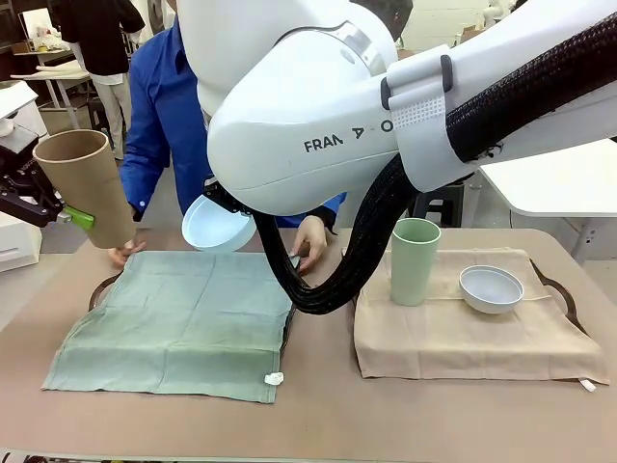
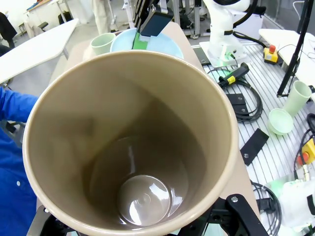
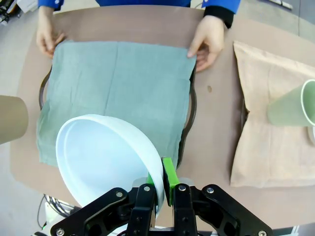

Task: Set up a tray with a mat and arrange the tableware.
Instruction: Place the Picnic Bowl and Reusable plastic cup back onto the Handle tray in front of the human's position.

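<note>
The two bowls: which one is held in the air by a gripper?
The light blue bowl, pinched at its rim by the right gripper above the green mat. The pale grey-white bowl rests on the beige mat.

Tan-brown tumbler [image 1: 87, 185] is hanging in the air to the left of the green mat [image 1: 178, 323], tilted, empty inside. Light blue bowl [image 1: 218, 225] is floating above that same mat's near part, tipped on its side. Sage green tumbler [image 1: 415, 260] is standing upright on the beige mat [image 1: 472, 333], and the pale grey-white bowl [image 1: 491, 288] is sitting just beside it, looks empty I think.
</note>
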You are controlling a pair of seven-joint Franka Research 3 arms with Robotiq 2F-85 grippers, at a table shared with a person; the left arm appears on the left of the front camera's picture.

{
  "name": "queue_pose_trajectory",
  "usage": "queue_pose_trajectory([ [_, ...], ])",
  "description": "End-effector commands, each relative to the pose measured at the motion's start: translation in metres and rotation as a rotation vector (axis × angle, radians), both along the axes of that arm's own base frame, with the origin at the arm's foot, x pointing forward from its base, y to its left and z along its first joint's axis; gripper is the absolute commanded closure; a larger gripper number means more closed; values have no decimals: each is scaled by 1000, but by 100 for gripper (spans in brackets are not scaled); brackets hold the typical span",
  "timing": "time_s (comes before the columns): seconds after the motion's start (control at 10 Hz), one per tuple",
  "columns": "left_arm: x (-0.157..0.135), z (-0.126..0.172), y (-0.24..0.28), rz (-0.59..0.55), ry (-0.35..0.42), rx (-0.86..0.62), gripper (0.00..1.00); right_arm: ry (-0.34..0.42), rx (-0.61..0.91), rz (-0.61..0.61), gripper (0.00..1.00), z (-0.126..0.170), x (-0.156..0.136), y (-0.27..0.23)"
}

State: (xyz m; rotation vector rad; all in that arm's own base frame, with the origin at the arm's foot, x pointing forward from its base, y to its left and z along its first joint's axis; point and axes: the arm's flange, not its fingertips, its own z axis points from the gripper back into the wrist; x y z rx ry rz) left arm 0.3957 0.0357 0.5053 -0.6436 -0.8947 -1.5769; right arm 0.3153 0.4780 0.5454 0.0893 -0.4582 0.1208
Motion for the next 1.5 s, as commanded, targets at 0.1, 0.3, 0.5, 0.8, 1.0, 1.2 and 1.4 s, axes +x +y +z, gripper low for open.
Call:
queue_pose_trajectory([
  [0.1, 0, -1, 1, -5, -20, 9, 100, -3, -7, -2, 100, 2, -2, -2],
  [0.3, 0, -1, 1, -5, -20, 9, 100, -3, -7, -2, 100, 2, -2, -2],
  [0.5, 0, -1, 1, -5, -20, 9, 100, -3, -7, -2, 100, 2, -2, -2],
  [0.8, 0, -1, 1, -5, -20, 9, 100, -3, -7, -2, 100, 2, -2, -2],
  [1.0, 0, -1, 1, -5, -20, 9, 100, -3, -7, -2, 100, 2, -2, -2],
  [1.2, 0, 0, 0, 0, 0, 0, 16, 0, 0, 0, 93, 0, 0, 0],
  [1.4, 20, -25, 2, -18, 33, -74, 16, 34, 100, 87, 93, -20, 26, -6],
])
